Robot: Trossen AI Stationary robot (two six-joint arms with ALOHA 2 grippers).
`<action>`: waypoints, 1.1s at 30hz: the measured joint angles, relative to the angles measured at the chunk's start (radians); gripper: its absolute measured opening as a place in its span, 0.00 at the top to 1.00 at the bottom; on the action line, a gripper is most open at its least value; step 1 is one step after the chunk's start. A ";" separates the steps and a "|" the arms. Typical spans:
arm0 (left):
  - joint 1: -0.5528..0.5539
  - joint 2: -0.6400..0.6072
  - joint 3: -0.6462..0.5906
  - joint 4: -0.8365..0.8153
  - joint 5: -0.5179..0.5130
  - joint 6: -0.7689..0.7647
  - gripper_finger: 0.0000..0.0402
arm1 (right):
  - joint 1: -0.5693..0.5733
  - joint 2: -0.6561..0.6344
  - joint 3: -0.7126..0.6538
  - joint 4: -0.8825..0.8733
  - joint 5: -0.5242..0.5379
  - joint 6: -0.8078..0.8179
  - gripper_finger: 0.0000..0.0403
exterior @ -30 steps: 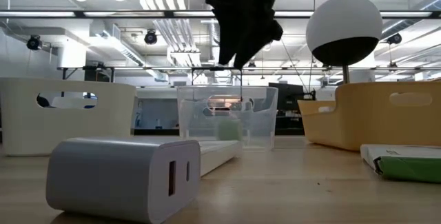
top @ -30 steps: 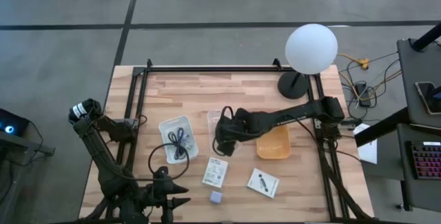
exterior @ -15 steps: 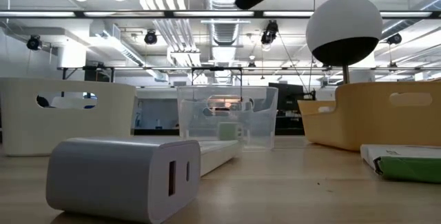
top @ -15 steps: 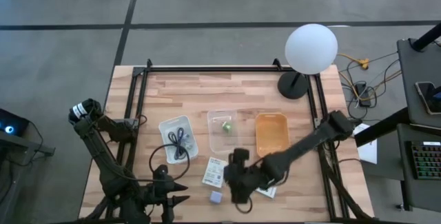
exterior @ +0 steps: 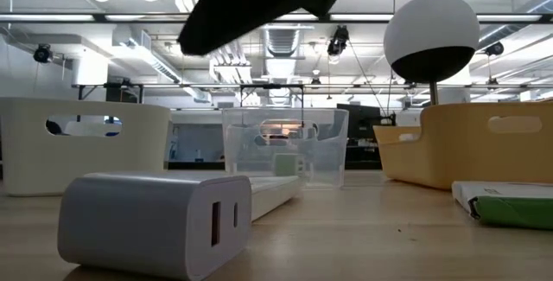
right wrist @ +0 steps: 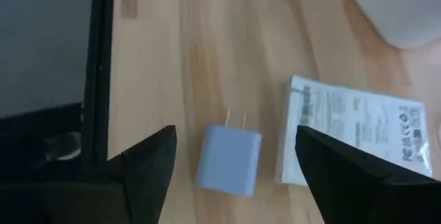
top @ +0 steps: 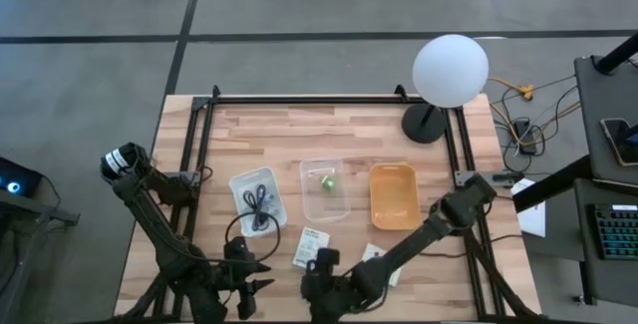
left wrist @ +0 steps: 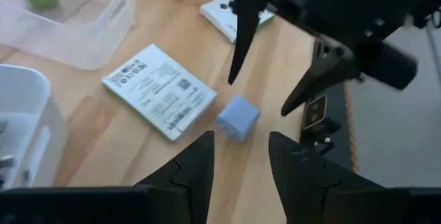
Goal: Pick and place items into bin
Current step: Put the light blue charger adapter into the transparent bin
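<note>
A lavender plug cube [right wrist: 229,158] lies flat on the table near its near edge, prongs pointing left in the high view, the white printed packet [right wrist: 351,134] beside it. My right gripper [right wrist: 236,141] hovers over the cube, open, one finger on each side, touching nothing. In the high view it [top: 321,289] hides the cube. My left gripper [left wrist: 241,145] is partly open and raised near the near edge, facing the cube [left wrist: 239,118]. A green piece [top: 325,181] lies in the clear tray [top: 323,207]. A black cable [top: 257,204] lies coiled in the white tray.
The orange tray [top: 395,196] sits right of the clear one. A second packet [top: 377,254] lies partly under my right arm. A black cable loop [top: 235,232] on my left arm hangs over the white tray's edge. A globe lamp [top: 451,70] stands at the far right corner.
My right gripper has swung from above the clear tray toward the table's near edge and somewhat left, and now hangs over the lavender cube. The green piece stays in the clear tray.
</note>
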State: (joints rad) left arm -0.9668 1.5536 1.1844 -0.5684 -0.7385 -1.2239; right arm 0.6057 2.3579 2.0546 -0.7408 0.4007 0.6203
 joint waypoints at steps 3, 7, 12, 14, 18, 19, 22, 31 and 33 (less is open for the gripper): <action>-0.001 0.000 -0.033 0.075 0.001 0.000 0.70 | 0.011 0.067 0.090 -0.080 -0.002 0.036 0.29; -0.001 0.003 -0.038 0.098 0.000 0.000 0.70 | 0.024 0.122 0.156 -0.085 -0.010 0.058 0.29; 0.001 0.003 -0.041 0.098 -0.004 0.000 0.70 | 0.026 0.159 0.164 -0.150 -0.016 0.094 0.29; 0.001 0.003 -0.041 0.097 -0.004 0.000 0.70 | 0.025 0.160 0.158 -0.175 -0.017 0.105 0.29; 0.004 0.004 -0.042 0.098 -0.006 0.000 0.70 | 0.019 0.166 0.151 -0.155 -0.020 0.088 0.31; 0.005 0.004 -0.042 0.098 -0.007 0.000 0.70 | 0.017 0.175 0.151 -0.138 -0.038 0.087 0.31; 0.005 0.004 -0.042 0.098 -0.008 0.000 0.70 | 0.010 0.185 0.150 -0.117 -0.110 0.091 0.33; 0.005 0.004 -0.045 0.097 -0.008 0.003 0.70 | -0.008 0.192 0.150 -0.107 -0.108 0.100 0.44; 0.005 0.004 -0.045 0.098 -0.008 0.004 0.70 | -0.014 0.192 0.150 -0.106 -0.104 0.103 0.47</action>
State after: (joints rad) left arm -0.9623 1.5574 1.1397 -0.4705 -0.7464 -1.2201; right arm 0.5917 2.5500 2.2044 -0.8464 0.2968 0.7237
